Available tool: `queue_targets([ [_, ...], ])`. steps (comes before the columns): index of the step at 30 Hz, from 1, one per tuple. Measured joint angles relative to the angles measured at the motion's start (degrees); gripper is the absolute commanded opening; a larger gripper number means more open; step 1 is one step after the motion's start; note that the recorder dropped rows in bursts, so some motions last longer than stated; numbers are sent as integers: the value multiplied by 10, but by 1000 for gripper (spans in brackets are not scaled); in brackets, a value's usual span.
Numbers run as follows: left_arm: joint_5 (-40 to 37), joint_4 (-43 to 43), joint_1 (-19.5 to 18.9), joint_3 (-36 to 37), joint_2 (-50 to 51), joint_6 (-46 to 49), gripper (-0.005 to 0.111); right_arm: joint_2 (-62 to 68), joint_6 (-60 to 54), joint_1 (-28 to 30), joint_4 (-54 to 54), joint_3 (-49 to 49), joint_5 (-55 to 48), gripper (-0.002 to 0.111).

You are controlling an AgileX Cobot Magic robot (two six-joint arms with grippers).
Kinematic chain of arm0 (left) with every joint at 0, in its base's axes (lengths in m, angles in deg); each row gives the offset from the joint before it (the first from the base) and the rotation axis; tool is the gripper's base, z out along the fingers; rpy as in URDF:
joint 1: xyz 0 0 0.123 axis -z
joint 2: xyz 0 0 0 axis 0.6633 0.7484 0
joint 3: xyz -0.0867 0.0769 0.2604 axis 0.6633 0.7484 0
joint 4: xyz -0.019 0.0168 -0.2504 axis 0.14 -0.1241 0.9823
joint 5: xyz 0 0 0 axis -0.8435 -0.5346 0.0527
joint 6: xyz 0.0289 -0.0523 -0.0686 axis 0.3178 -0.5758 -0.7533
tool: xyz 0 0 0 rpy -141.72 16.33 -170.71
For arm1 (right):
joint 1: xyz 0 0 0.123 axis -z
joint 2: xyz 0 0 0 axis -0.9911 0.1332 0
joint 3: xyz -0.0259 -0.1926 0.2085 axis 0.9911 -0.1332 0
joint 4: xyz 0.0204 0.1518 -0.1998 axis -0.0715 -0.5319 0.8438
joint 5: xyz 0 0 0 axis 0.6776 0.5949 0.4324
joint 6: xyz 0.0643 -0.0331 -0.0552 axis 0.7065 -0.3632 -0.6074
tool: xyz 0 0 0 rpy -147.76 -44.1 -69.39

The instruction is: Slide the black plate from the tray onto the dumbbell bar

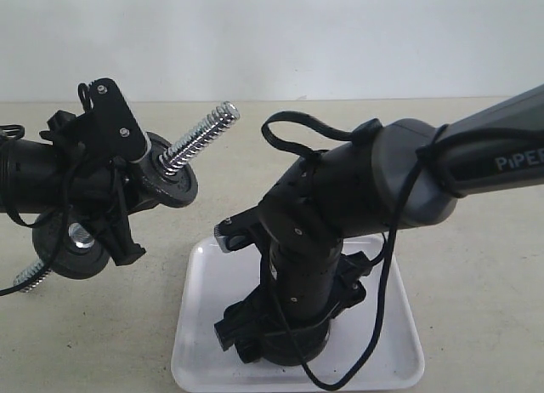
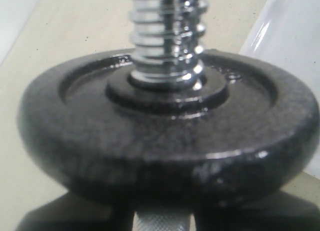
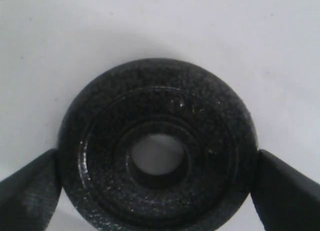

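- Step in hand: picking the black plate (image 3: 157, 101) off the tray (image 1: 399, 359). Judged well along in the task; two discs are threaded on already.
- Exterior view: the tray sits at 6 o'clock and the right arm reaches straight down into it. The plate lies flat on the tray floor under the right gripper (image 3: 156, 183).
- Right gripper: jaws spread wide, with the fingers (image 3: 30, 193) on opposite sides of the plate, at its rim. I cannot tell whether they press yet.
- Left gripper (image 1: 121, 189): pinches the dumbbell bar (image 1: 202, 133) on its knurled middle, at 9 o'clock in the exterior view. The bar is tilted, with its free threaded end pointing toward 2 o'clock.
- One mounted disc (image 1: 172, 183) sits just above that grip, and another is at the low end.
- To do it well: close across the full diameter so the rim seats evenly in both pads, since the iron disc will likely slip in a skewed pinch.
- Lift straight up clear of the tray's low rim before any turn.
- Next move calls for tilting the plate until its hole lines up with the bar's slope, then approaching from the 2 o'clock end.
- Risk: the threads may catch the hole edge if the plate is misaligned.
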Motion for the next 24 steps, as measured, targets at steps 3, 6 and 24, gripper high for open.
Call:
queue_targets([
  [3,0,0,0,0,0,0,4,0,0,0,2,0,3,1],
  [6,0,0,0,0,0,0,4,0,0,-1,13,0,9,1],
  [24,0,0,0,0,0,0,4,-5,29,-2,113,0,36,1],
])
